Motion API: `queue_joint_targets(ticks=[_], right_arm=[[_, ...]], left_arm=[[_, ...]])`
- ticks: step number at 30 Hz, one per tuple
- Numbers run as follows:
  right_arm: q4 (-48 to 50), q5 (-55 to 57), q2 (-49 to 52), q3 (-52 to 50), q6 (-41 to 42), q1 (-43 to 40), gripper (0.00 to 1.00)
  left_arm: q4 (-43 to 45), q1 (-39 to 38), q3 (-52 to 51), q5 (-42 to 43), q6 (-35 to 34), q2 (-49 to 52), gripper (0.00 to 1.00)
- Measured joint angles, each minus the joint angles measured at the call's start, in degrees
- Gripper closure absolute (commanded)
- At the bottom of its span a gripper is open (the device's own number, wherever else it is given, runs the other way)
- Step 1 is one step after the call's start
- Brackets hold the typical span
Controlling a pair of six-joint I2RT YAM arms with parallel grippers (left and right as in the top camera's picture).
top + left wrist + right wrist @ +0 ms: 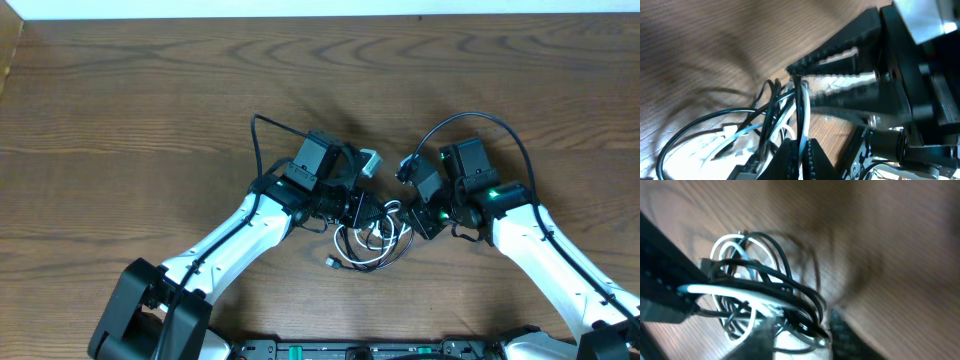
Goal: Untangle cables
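Left end effector (pixel 801 150) pinched on the cables and right end effector (pixel 799 75) closing on them, facing tip to tip across the tangle lying on the counter (pixel 150 120) between them, so pull axis likely runs left-right, neither arm nearer

Matt wood-grain table (pixel 120 120); cables (pixel 372 242) smooth, glossy plastic

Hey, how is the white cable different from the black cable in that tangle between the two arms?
The white cable is pale; the black cable is dark. In the left wrist view the white cable runs straight down between the fingers of the left gripper, while the black cable swings out in a wide loop over the table. Both are thin, coiled and snarled together in one bundle.
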Motion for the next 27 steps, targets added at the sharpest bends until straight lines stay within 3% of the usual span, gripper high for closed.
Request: queue_joint_targets(ticks=[1,6,11,20,27], right_arm=[[0.0,-0.1,0.0,0.0,-0.3,0.0,0.99],[-0.5,0.1,0.0,0.0,0.0,0.0,0.99],[-1.4,2.7,0.0,0.0,0.9,0.0,0.99],[-3.5,21.9,0.0,0.0,15.6,-0.1,0.99],[-5.9,32.9,0.0,0.0,29.8,-1.1,0.99]], left_arm=[[0.0,0.0,0.0,0.0,0.2,0.0,0.93],[0.0,0.0,0.0,-0.8,1.4,0.0,0.93],[-1.1,0.0,0.0,-6.8,1.8,0.0,0.93],[-6.7,0.0,0.0,-24.2,2.3,0.0,0.92],[-7.6,0.0,0.0,-28.6,2.3,0.0,0.93]])
